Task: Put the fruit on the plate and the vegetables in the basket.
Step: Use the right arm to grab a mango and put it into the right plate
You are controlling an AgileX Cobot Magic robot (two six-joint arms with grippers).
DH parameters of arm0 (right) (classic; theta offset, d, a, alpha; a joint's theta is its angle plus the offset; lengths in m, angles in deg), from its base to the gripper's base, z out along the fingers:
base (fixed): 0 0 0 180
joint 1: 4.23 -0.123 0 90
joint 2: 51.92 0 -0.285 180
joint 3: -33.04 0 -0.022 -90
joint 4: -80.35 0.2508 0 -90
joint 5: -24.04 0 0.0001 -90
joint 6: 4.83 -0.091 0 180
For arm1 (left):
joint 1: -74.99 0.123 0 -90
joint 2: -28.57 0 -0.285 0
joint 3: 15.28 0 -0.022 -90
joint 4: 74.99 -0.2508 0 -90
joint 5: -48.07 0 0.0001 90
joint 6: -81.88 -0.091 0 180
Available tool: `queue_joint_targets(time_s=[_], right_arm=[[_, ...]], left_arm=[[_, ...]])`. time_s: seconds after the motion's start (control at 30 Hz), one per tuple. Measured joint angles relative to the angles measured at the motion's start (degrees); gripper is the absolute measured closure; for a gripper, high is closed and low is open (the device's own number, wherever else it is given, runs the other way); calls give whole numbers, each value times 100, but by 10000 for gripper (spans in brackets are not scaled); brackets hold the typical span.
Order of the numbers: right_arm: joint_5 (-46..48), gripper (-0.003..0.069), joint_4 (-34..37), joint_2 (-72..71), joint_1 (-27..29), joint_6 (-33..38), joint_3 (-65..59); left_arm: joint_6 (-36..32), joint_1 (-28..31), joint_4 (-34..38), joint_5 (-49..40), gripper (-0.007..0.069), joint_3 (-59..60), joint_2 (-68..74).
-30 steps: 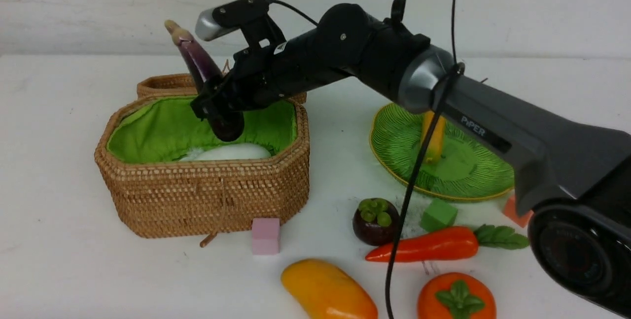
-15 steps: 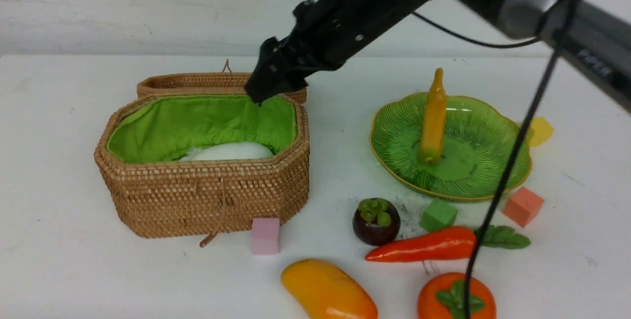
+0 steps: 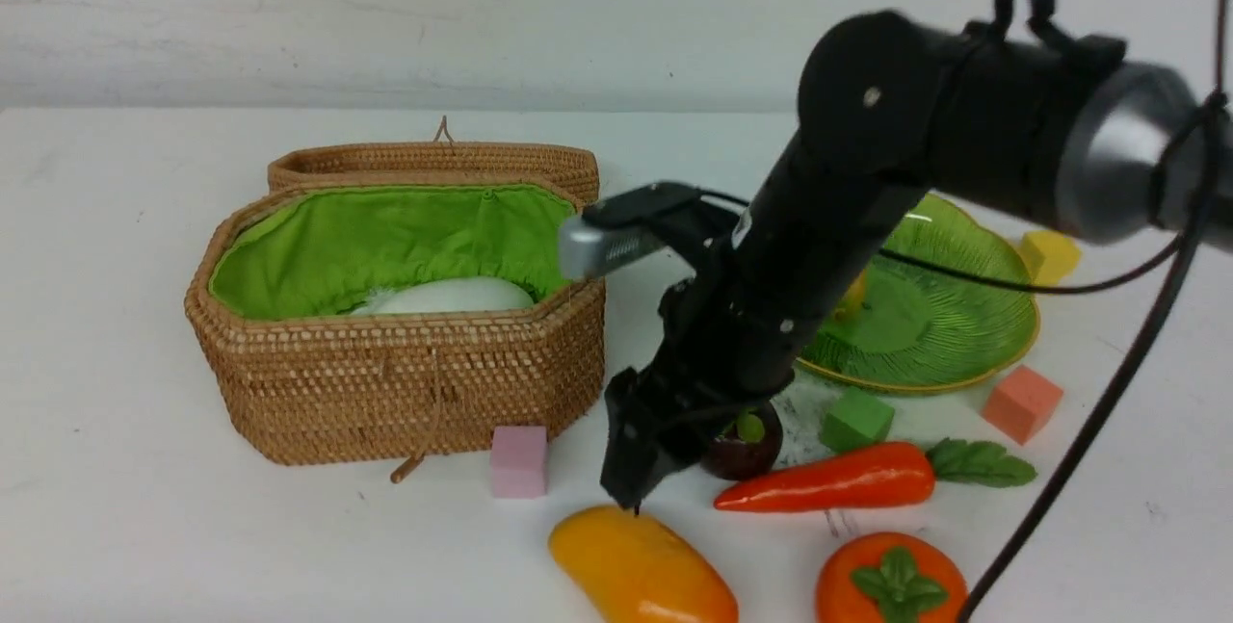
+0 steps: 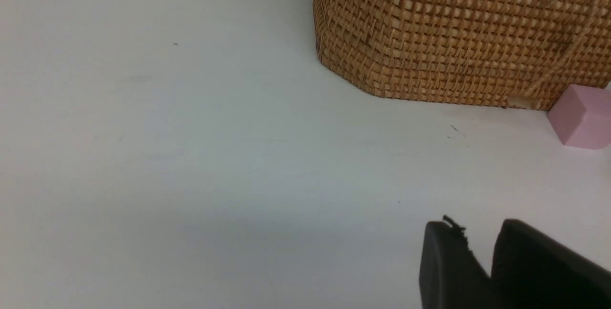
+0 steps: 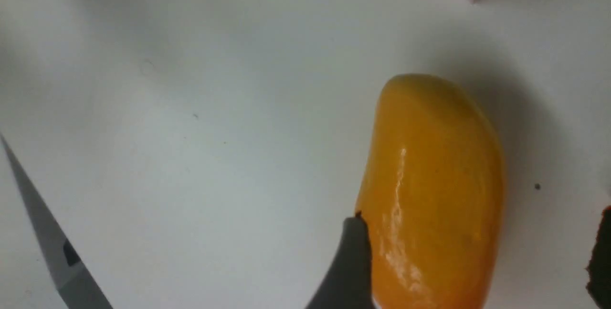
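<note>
My right gripper (image 3: 639,483) stands open, low over the near end of the yellow-orange mango (image 3: 641,570). In the right wrist view the mango (image 5: 432,189) lies between the fingers, with one fingertip (image 5: 355,251) against its side. The arm hides part of the dark mangosteen (image 3: 747,450). The carrot (image 3: 838,479) and the persimmon (image 3: 891,584) lie on the table nearby. Only a sliver of banana (image 3: 852,291) shows on the green plate (image 3: 963,324). The white radish (image 3: 448,296) lies in the wicker basket (image 3: 395,382). My left gripper (image 4: 477,225) hovers over bare table, narrowly open and empty.
The basket's lid (image 3: 433,161) lies open behind it. Foam cubes sit about: pink (image 3: 518,459) by the basket's front, green (image 3: 855,419), orange (image 3: 1021,402) and yellow (image 3: 1050,255) around the plate. The right arm's cable (image 3: 1088,430) hangs over the table's right side.
The right gripper let go of the eggplant over the basket, rose, then swung right and down to the mango with its jaws wider. The eggplant no longer shows.
</note>
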Motion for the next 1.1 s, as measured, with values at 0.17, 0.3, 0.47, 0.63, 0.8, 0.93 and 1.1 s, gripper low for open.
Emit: queue_joint_targets(time_s=[0.17, 0.3, 0.47, 0.63, 0.8, 0.93, 1.1], right_arm=[[-311, 26, -470, 555, -256, -240, -6], [-323, 30, -610, 1054, -277, -459, -7], [-235, 54, -502, 1206, -277, -491, 1], [83, 88, -482, 1240, -277, -481, 126], [492, 88, -258, 1176, -277, -344, 575], [585, 88, -190, 771, -241, -278, 1101], [465, 88, -706, 190, 275, -384, 1625]], left_arm=[[0, 0, 0, 0, 473, 0, 0], [0, 0, 0, 0, 472, 0, 0], [0, 0, 0, 0, 470, 0, 0], [0, 0, 0, 0, 469, 0, 0], [0, 0, 0, 0, 462, 0, 0], [0, 0, 0, 0, 459, 1, 0], [0, 0, 0, 0, 455, 1, 0]])
